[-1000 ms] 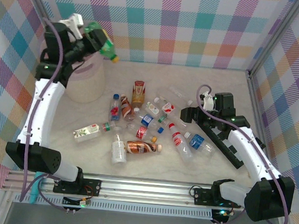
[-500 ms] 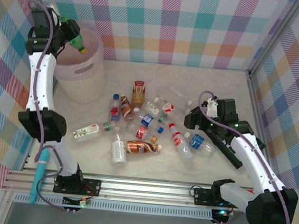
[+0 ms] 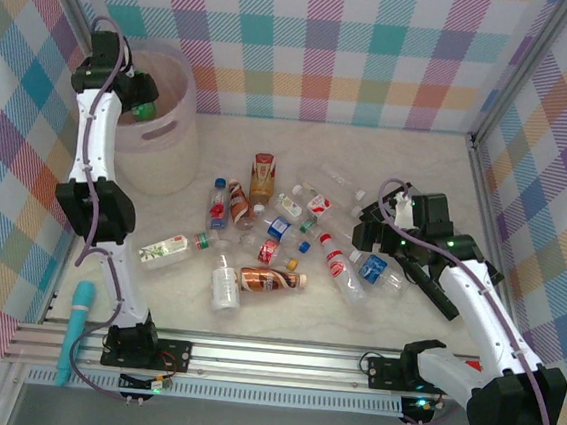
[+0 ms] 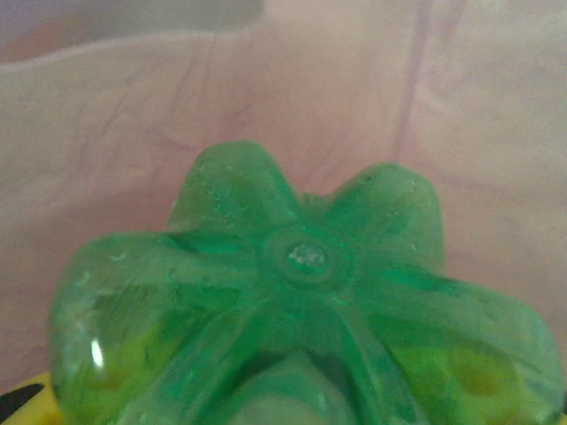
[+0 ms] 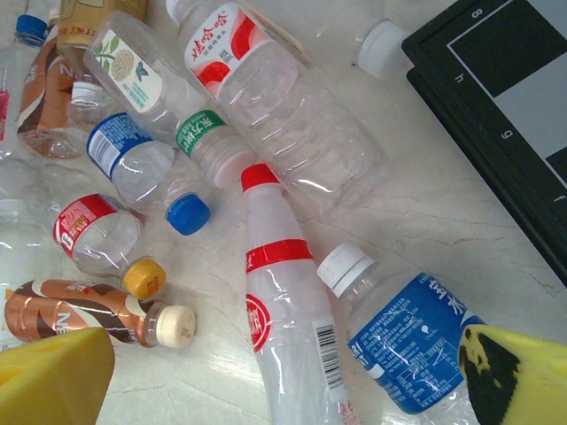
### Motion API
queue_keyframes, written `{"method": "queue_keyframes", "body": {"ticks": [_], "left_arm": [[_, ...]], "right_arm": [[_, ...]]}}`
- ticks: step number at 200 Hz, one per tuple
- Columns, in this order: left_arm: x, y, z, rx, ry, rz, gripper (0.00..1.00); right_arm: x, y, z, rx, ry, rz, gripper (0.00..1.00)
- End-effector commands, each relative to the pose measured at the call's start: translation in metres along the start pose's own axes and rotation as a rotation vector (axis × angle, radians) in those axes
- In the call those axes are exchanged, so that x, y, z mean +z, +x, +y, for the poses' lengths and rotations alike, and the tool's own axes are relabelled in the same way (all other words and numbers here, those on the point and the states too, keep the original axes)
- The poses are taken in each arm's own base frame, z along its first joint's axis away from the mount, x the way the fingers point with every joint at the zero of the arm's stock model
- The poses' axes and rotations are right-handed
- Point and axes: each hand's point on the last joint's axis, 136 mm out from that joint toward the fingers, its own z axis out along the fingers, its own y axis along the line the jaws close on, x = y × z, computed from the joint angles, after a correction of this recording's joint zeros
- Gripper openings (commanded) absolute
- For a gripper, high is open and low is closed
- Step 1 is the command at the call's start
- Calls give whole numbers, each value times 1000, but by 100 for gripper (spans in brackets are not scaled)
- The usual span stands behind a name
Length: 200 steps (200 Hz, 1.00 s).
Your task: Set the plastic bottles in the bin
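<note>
Plaid walls (image 3: 359, 49) enclose a pale table (image 3: 393, 324). At upper left, the left gripper (image 3: 139, 101) clenches the green bottle (image 3: 146, 112) over the bin (image 3: 169, 146). Let go too near the rim, the bottle may bounce out. At right, the right gripper (image 3: 371, 224) hangs spread wide above loose bottles (image 5: 282, 301), which could roll if nudged.

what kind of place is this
Probably a robot test cell: plaid walls enclose a tabletop, two arms are bolted to a metal rail, and plastic bottles lie scattered beside a pink bin.
</note>
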Motion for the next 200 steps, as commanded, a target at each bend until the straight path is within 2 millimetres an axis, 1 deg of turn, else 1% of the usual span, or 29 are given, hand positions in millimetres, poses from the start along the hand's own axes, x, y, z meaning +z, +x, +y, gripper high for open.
{"method": "queue_keyframes", "body": {"ticks": [1, 6, 19, 24, 36, 56, 63, 73, 93, 114, 130, 142, 162, 178, 200], "left_arm": [[12, 19, 8, 72, -46, 67, 0], [14, 21, 8, 80, -47, 75, 0], [21, 28, 8, 94, -51, 102, 7], [23, 31, 8, 99, -51, 111, 11], [28, 37, 9, 104, -51, 133, 25], [33, 45, 11, 108, -55, 151, 31], [35, 47, 11, 111, -55, 158, 37], [36, 49, 10, 112, -49, 165, 47], [37, 51, 10, 114, -43, 170, 60], [35, 49, 6, 116, -26, 164, 71], [29, 45, 2, 125, -18, 153, 77], [24, 42, -1, 131, -14, 141, 82], [14, 37, -5, 141, -4, 122, 85], [8, 34, -7, 145, 3, 118, 90], [-3, 28, -11, 151, 19, 101, 96]], "right_arm": [[0, 10, -5, 30, 18, 24, 99], [0, 11, -6, 33, 20, 24, 99], [-1, 14, -7, 38, 28, 28, 100], [-1, 16, -9, 42, 37, 32, 100], [-2, 20, -16, 51, 73, 43, 99], [-7, 32, -32, 60, 166, 75, 100], [-10, 36, -37, 74, 201, 81, 100], [-10, 37, -37, 76, 195, 75, 100], [-11, 39, -40, 91, 215, 79, 100], [-9, 41, -36, 94, 192, 99, 100], [-5, 46, -28, 92, 149, 131, 97], [0, 54, -24, 92, 134, 168, 96], [9, 71, -15, 88, 115, 237, 93], [23, 85, -8, 104, 69, 280, 93], [36, 98, -3, 110, 60, 320, 93]]}}
